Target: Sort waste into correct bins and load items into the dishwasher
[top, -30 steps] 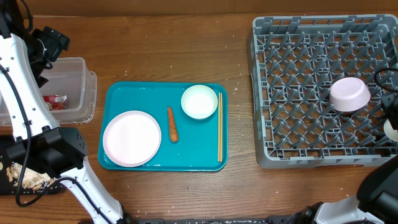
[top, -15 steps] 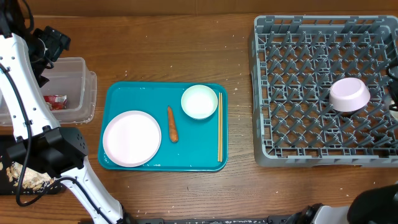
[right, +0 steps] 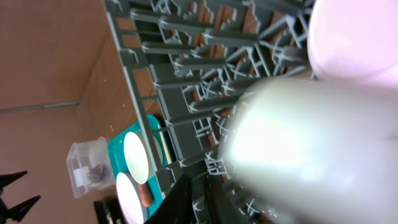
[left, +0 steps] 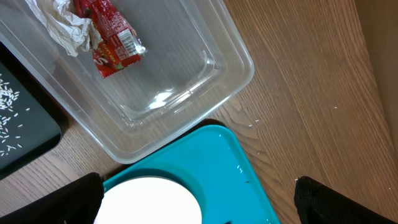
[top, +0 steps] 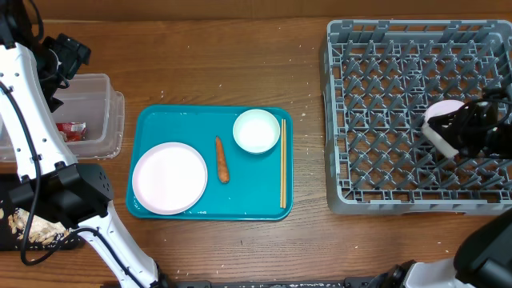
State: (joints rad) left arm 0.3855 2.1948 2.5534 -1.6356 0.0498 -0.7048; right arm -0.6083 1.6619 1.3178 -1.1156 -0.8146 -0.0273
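Overhead: a wooden desk carrying a teal tray with a round white plate, an orange carrot stick, a white bowl and chopsticks along its right side. To the right, a grey dish rack holding a second bowl, partly under the right end effector, reaching in from the right and apparently clamped on a small white cup. At far left, a clear tub with a red wrapper, food scraps near the corner and the white left arm across both. Left wrist, only partly visible from above: crumpled tissue touching the wrapper inside the tub, rice grains on a black tray, and the left end effector spread wide, empty, above the tub and the teal tray's corner. Right wrist: mostly the blurred cup, close to the lens over the rack's pegs, with tray, plate and tub small beyond.
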